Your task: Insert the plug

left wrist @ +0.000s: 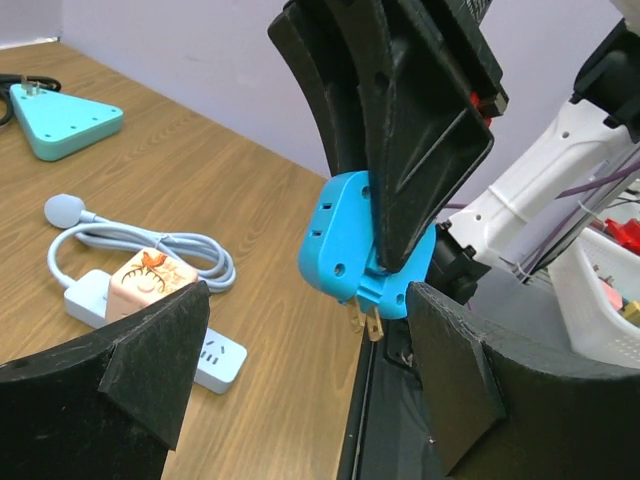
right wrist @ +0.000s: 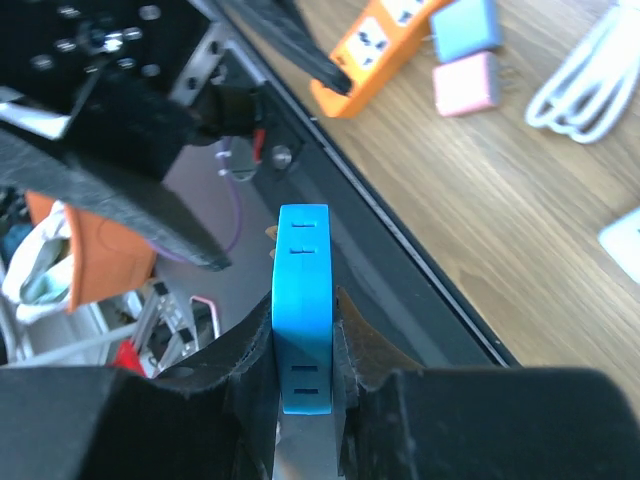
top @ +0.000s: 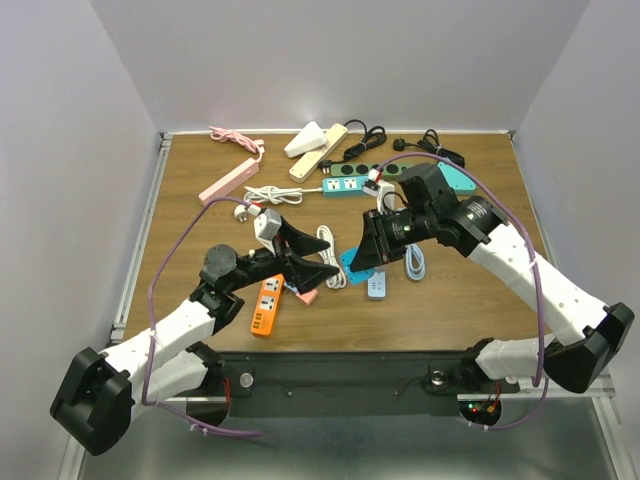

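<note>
A blue plug adapter (left wrist: 350, 240) with two brass prongs (left wrist: 366, 320) pointing down is held in the air by my right gripper (top: 365, 255), which is shut on it. In the right wrist view the adapter (right wrist: 303, 320) is edge-on between both fingers. My left gripper (top: 318, 255) is open and empty, with its fingers (left wrist: 130, 370) spread wide to either side of and below the adapter, apart from it. An orange power strip (top: 267, 303) lies on the table under the left arm and also shows in the right wrist view (right wrist: 385, 40).
A white power strip with a coiled pale cable (left wrist: 150, 300) and a teal triangular socket (left wrist: 65, 120) lie beyond the grippers. Pink (top: 228, 182), cream (top: 318, 150) and teal (top: 345, 185) strips and black cables fill the back. The table's black front rail (top: 340, 370) is close below.
</note>
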Controlling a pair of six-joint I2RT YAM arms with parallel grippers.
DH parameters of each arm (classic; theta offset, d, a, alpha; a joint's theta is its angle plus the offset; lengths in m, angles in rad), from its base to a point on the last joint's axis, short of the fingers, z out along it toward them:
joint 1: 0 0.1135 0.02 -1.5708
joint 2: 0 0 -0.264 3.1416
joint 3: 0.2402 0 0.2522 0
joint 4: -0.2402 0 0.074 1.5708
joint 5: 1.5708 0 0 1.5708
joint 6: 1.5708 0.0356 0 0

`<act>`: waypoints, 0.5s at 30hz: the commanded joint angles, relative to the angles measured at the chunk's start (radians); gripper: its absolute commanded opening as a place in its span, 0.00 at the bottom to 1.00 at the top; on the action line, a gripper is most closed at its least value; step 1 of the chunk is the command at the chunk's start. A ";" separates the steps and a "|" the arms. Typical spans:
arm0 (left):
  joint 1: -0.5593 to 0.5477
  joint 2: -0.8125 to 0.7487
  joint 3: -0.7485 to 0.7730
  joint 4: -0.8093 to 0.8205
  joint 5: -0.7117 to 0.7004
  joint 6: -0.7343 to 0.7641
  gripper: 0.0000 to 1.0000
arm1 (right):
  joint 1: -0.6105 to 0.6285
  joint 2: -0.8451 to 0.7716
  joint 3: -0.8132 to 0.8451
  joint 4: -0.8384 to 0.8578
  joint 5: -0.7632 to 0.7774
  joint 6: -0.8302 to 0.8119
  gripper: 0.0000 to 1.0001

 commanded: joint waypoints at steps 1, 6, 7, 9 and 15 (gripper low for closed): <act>0.002 -0.028 0.008 0.112 0.068 -0.027 0.91 | -0.003 -0.034 0.044 0.095 -0.119 -0.011 0.00; -0.009 -0.022 0.006 0.166 0.097 -0.063 0.91 | -0.002 -0.055 0.019 0.148 -0.168 0.009 0.00; -0.012 -0.020 0.002 0.187 0.103 -0.080 0.91 | -0.002 -0.060 0.016 0.155 -0.180 0.010 0.00; -0.013 -0.011 -0.002 0.211 0.110 -0.099 0.90 | -0.002 -0.064 0.008 0.168 -0.188 0.014 0.01; -0.035 0.014 0.005 0.262 0.110 -0.135 0.89 | -0.003 -0.075 -0.016 0.191 -0.217 0.007 0.00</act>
